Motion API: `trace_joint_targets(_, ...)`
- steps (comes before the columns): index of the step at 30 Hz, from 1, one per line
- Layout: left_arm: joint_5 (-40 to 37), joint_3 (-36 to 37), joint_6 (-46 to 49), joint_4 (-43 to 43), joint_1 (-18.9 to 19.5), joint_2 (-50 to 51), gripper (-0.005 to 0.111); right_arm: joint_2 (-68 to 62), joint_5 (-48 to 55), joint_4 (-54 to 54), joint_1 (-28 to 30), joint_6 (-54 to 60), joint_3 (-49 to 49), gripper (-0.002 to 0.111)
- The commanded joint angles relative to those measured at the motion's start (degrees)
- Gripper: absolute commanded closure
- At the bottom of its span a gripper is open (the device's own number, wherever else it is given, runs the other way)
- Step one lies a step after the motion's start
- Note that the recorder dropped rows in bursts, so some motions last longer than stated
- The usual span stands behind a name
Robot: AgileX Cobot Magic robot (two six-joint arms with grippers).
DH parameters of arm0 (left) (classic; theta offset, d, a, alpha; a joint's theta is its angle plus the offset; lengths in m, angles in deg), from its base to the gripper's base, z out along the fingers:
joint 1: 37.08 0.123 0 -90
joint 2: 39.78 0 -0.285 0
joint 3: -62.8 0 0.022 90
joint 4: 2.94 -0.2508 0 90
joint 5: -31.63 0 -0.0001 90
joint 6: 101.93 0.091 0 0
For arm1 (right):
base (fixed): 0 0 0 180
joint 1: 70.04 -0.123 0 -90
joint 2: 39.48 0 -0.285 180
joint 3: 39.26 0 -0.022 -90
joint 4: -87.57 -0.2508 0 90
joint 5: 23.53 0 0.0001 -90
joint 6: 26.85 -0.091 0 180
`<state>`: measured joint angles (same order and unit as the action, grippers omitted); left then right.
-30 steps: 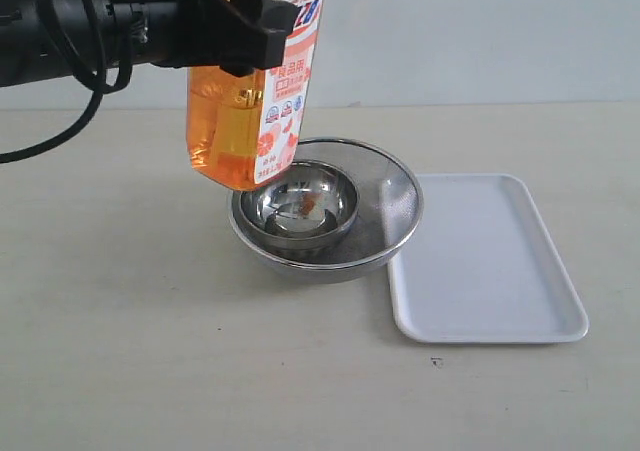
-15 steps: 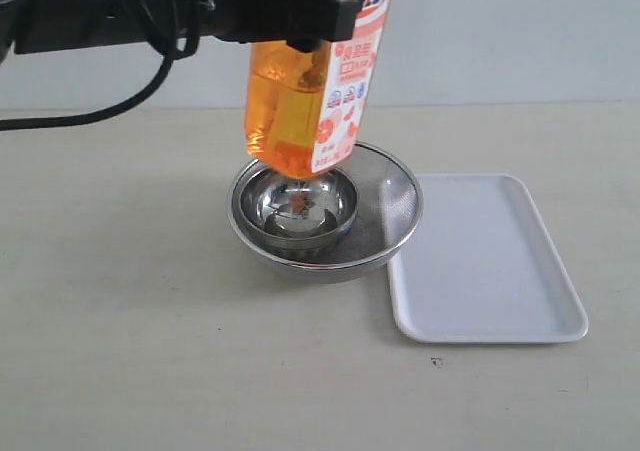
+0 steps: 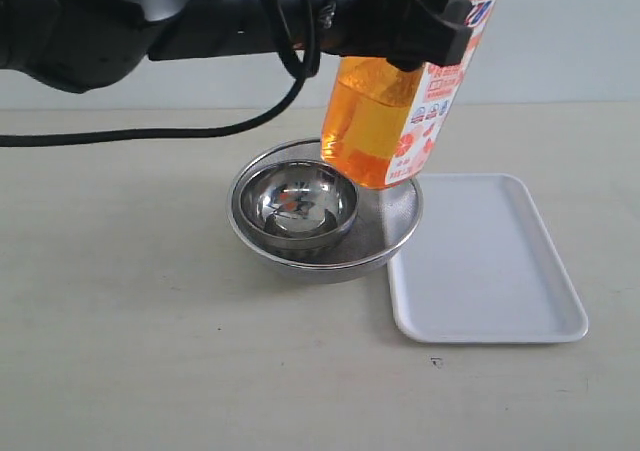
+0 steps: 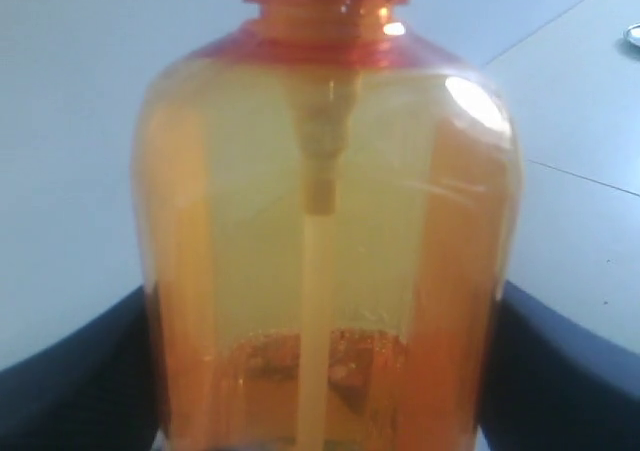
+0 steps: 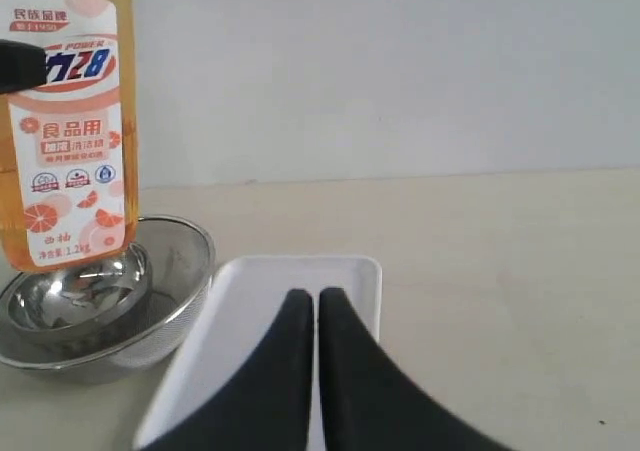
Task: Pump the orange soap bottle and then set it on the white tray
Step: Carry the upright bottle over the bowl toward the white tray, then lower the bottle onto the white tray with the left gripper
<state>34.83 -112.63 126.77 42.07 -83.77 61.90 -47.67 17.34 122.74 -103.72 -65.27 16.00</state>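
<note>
The white tray (image 3: 490,271) lies open from above and from the right, while the nested steel bowls (image 3: 320,263) crowd its left edge and the orange soap bottle (image 3: 380,131) hangs over their rim.

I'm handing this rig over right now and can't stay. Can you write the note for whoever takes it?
Left end effector: shut on the soap bottle, held in the air over the tray-side rim of the steel bowls, short of the tray.
Right end effector: shut, empty, pointing at the tray.
Done: an orange spot in the bowls hints pumping happened; unsure.
Left: carry the bottle over the tray, set it down, release.
</note>
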Motion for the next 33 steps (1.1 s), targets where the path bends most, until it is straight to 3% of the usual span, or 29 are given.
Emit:
trace_joint_targets(1, 3.48, -4.17, 0.19, -0.47, -1.32, 1.47, 0.102, 0.40, 1.78, -0.95, 0.00, 1.39, -0.51, 0.108)
trace_joint_targets(11, 14.49, -6.64, -1.36, -0.60, -4.90, 6.09, 0.102, 0.40, 1.54, -2.43, 0.00, 1.70, -0.51, 0.108)
trace_joint_targets(21, 22.60, -9.97, -8.80, -3.36, -7.13, 12.67, 0.102, 0.40, 1.42, -2.79, 0.00, 1.72, -0.51, 0.108)
trace_joint_targets(33, 23.35, -17.80, -18.47, -9.09, -7.37, 21.56, 0.102, 0.40, 1.31, -3.03, 0.00, 1.95, -0.51, 0.108)
